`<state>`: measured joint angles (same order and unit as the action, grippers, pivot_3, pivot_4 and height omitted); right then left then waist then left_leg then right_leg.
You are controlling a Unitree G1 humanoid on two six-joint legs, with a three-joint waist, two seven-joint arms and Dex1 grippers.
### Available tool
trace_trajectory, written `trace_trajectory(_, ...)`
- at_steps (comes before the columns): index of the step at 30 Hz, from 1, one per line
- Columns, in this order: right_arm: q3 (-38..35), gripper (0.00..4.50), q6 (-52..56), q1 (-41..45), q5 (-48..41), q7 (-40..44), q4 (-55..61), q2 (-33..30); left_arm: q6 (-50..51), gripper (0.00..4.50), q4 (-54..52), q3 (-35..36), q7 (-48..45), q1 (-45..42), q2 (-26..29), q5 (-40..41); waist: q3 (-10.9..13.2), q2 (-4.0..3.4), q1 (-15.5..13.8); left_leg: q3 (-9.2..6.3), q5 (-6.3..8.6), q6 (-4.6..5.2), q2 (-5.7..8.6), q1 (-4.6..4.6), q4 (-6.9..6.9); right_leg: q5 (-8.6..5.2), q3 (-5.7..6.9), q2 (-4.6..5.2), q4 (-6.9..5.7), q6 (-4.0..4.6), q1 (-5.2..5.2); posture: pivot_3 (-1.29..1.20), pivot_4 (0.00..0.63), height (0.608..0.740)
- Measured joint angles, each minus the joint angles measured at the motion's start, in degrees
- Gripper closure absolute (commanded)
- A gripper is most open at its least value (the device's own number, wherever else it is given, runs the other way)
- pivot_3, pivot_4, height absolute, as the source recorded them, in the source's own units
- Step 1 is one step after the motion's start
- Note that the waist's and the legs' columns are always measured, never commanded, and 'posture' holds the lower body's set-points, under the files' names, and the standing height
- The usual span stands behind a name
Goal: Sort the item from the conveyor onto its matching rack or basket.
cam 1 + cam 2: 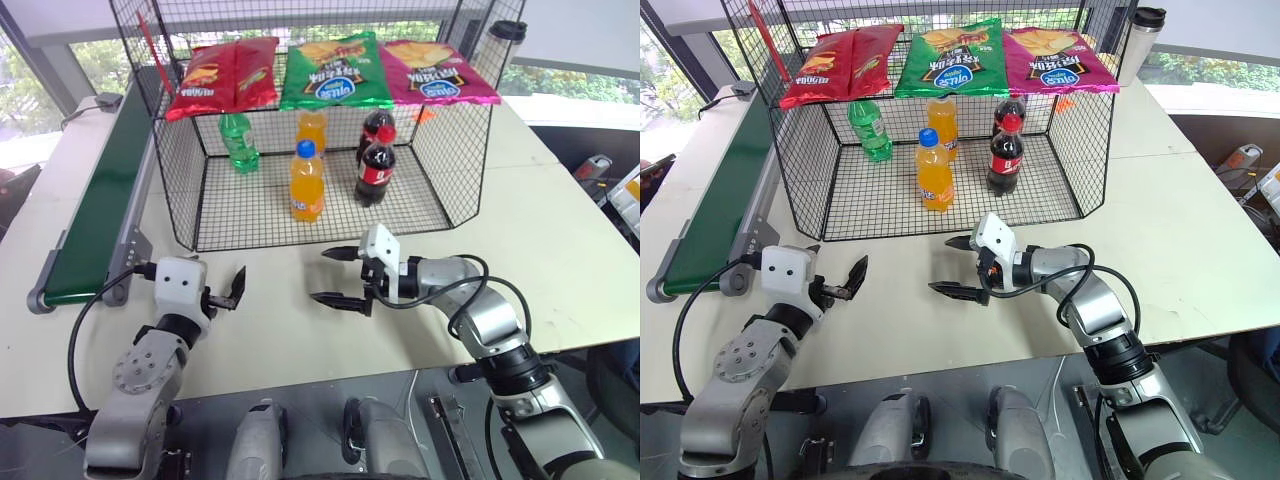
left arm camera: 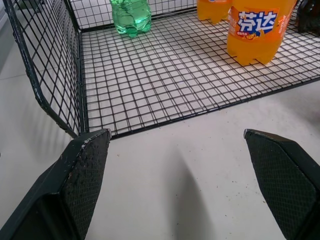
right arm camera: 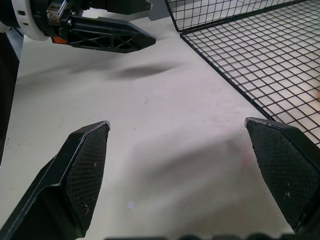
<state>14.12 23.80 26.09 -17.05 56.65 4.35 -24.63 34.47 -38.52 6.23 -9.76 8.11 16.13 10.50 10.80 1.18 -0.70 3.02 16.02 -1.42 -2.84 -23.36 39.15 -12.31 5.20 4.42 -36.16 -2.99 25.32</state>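
The conveyor [image 1: 95,215], a dark green belt with grey rails, runs along the table's left side and its visible belt is bare. The black wire-mesh basket [image 1: 200,215] stands at the middle back, its front open. A clear-green bottle [image 1: 239,143] stands at its back left; its cap is hard to make out, so I cannot tell whether it is the item. My left gripper [image 1: 232,290] hovers open and empty over the table in front of the basket's left corner. My right gripper [image 1: 322,275] points left, open and empty, in front of the basket's middle.
Inside the basket stand two orange soda bottles [image 1: 306,182] and two cola bottles [image 1: 375,170]. Red, green and pink chip bags [image 1: 335,70] lie on its upper shelf. A tumbler [image 1: 1137,40] stands behind it at the right. The table's front edge lies nearer to me than both grippers.
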Motion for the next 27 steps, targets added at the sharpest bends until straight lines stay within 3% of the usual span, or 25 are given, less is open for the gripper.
trace_trajectory(15, 0.0, 0.0, -0.55, -0.01, 0.02, 0.05, -0.01, 0.1, 0.6, 0.06, -1.36, 0.44, 0.4, -0.94, 0.22, 0.07, 0.0, 0.0, -0.04, -0.01, 0.0, 0.0, 0.0, 0.0, 0.0, 0.0, 0.0, 0.0, 0.0, 0.0, 0.0, 0.0, 0.15, 0.74)
trace_trajectory(27, 0.0, 0.0, -0.48, -0.01, -0.01, 0.26, -0.01, 0.06, 7.93, 0.06, -10.09, 15.82, 2.47, -3.06, 1.47, 4.05, 0.0, 0.0, 0.05, -0.01, 0.0, 0.0, 0.0, 0.02, 0.01, 0.01, 0.0, -0.01, -0.01, -0.01, -0.02, 0.0, 0.15, 0.74)
